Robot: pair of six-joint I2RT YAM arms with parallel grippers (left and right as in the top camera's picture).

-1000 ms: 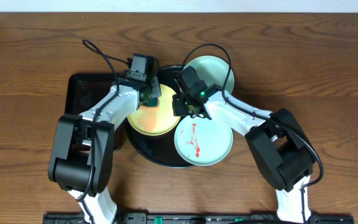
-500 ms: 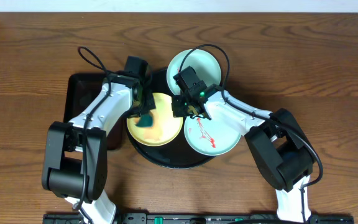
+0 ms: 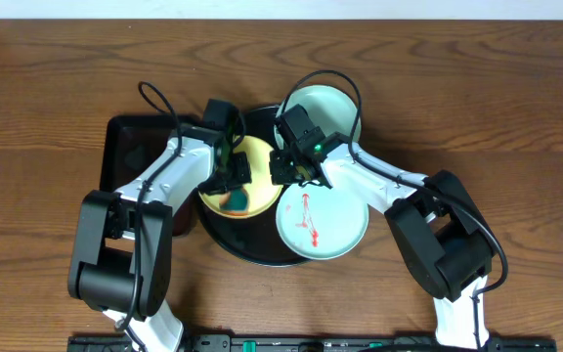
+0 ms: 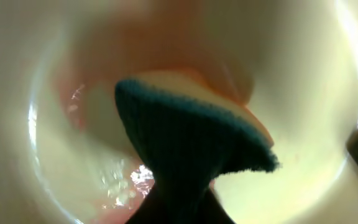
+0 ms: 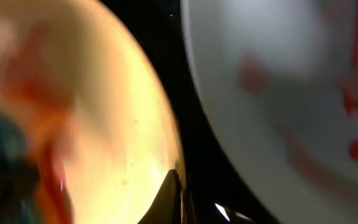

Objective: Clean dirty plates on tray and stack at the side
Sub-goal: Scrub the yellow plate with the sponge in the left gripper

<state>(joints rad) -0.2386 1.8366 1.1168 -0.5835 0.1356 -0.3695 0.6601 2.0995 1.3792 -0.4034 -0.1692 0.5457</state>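
Teal soft sponge (image 3: 233,201) is pinched in the left hand (image 3: 231,174), fingers closed tight on it, and it presses flat on the round shallow pale yellow plate (image 3: 252,166). The left wrist view shows the sponge's dark pile spread across the plate's hollow, with an orange-pink smear and wet glints around it. The pale yellow plate sits on the left half of the large round glossy black tray (image 3: 252,249).

At the plate's right edge is the right hand (image 3: 289,168). Its fingers look closed together on the rim of the pale yellow plate, and the right wrist view shows a thin dark tip there.

Just right of it, the light aqua plate with thin red streaks (image 3: 335,230) lies across the tray's right rim. A second light aqua plate (image 3: 340,112) with no marks sits at the tray's far right edge.

Off to the left, a smaller rectangular black tray (image 3: 130,147) rests on the brown wood-grain tabletop (image 3: 477,88).
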